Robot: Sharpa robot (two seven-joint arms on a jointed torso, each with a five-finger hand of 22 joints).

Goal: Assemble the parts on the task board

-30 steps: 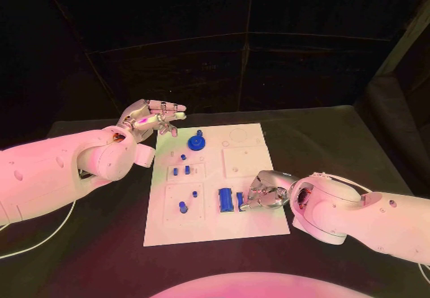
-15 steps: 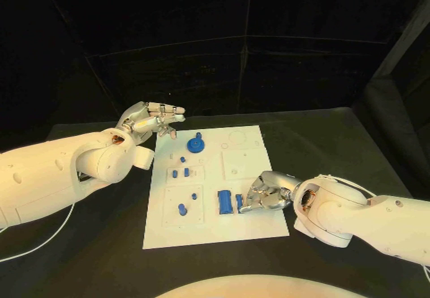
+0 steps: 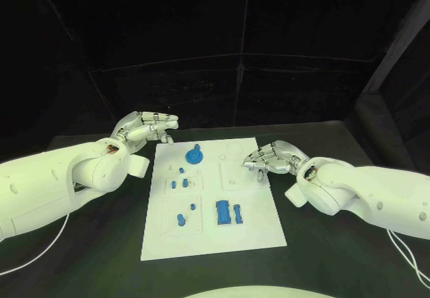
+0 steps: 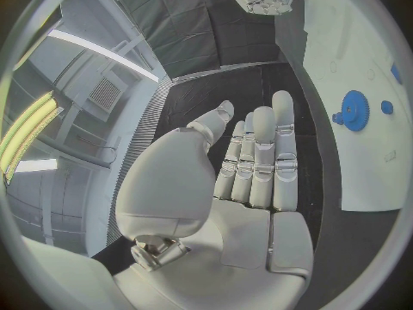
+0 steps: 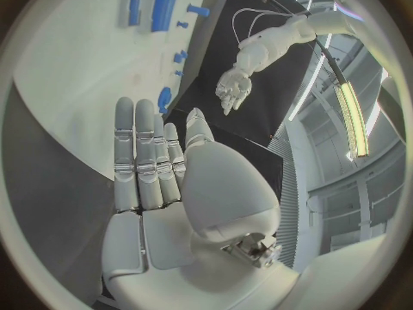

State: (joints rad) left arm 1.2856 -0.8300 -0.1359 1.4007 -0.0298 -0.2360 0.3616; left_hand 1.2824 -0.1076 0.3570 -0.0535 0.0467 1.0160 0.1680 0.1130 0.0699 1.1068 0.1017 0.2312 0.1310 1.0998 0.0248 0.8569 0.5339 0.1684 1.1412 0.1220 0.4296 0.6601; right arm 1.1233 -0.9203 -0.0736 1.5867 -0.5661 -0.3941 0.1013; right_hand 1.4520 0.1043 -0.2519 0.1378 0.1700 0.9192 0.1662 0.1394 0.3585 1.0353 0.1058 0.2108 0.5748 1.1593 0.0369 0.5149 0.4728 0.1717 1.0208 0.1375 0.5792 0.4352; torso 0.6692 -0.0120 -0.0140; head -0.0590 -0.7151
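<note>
1. White flat rectangular task board lies in the middle of the black table, its long side running away from the robot.
2. Blue gear-shaped round part sits near the board's far end, towards the left arm's side; it also shows in the left wrist view.
3. Small blue peg parts lie in a cluster just nearer than the gear, and two more small blue pieces lie lower on the board's left half.
4. Two blue rectangular block parts stand side by side in the middle of the board's near half, the wider one on the left and a slimmer one just beside it.
5. The silver many-fingered left hand hovers off the board's far left corner, over the table; the left wrist view shows its fingers straight and side by side, with nothing in them.
6. The silver many-fingered right hand hangs over the board's far right edge, well apart from the blue blocks; the right wrist view shows its fingers stretched out flat together, holding nothing.
</note>
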